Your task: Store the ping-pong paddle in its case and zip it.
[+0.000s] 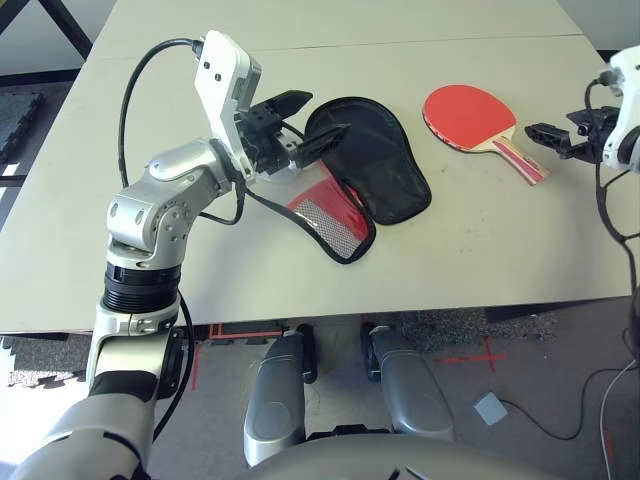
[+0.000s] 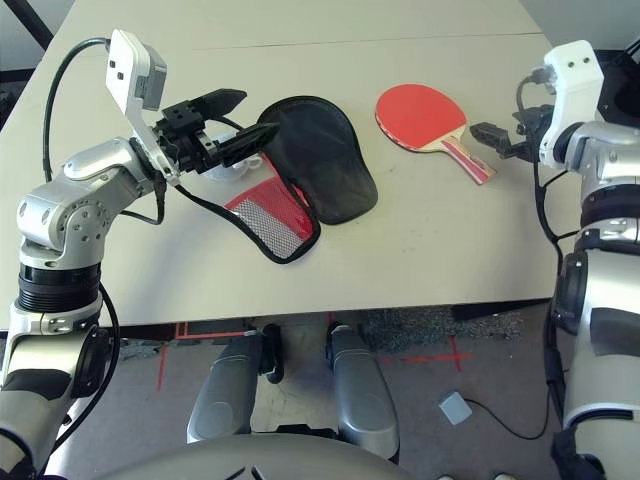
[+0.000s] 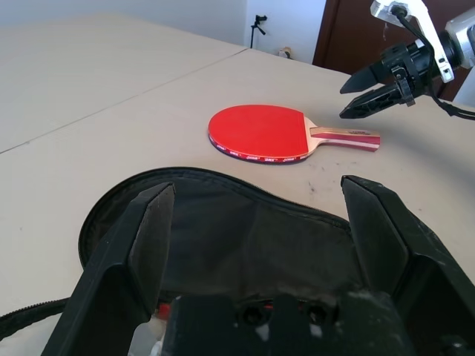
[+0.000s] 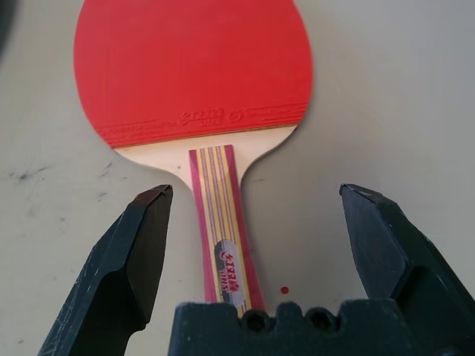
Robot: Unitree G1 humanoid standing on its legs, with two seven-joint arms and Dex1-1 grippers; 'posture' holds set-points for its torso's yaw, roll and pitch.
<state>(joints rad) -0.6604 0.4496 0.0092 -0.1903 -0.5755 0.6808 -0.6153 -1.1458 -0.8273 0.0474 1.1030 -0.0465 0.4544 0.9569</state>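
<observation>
I see right gripper [image 4: 254,222] spread astride paddle [image 4: 194,70] handle | left gripper [image 1: 305,125] spread over open case [image 1: 375,170], frame centre

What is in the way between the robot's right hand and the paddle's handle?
Nothing visible. The right hand is open, its fingers either side of the ping-pong paddle's wooden handle, with bare table around it.

A pale table [image 1: 480,270] stands on grey speckled floor [image 1: 530,350] marked with red tape [image 1: 480,356]
</observation>
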